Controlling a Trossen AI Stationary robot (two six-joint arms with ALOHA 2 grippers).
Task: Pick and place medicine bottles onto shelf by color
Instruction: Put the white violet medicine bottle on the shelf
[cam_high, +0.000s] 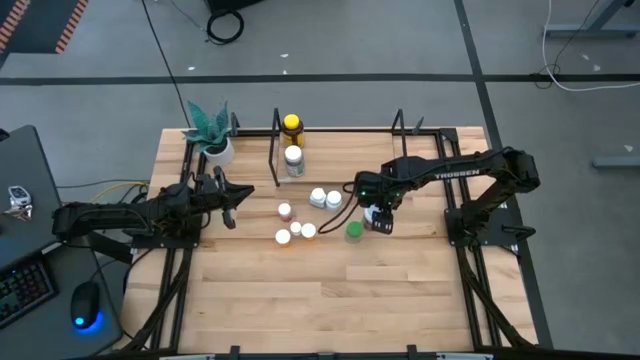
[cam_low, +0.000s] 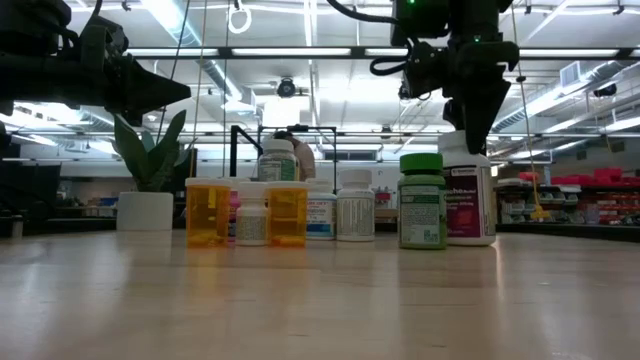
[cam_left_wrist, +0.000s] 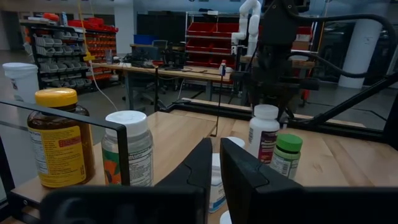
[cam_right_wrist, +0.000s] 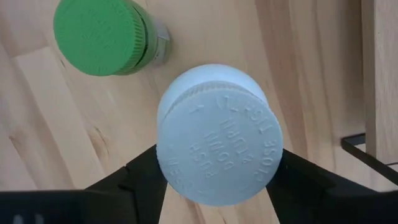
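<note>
Bottles stand in a bunch between the two arms. The left gripper (cam_high: 229, 205) waits beside them, fingers nearly closed on nothing. The right gripper (cam_right_wrist: 214, 171) points down, fingers around a white-capped bottle (cam_right_wrist: 217, 149), the green bottle (cam_right_wrist: 102, 37) just beside it. Next I think it must lift straight up, then go to the shelf (cam_high: 272, 150).
</note>
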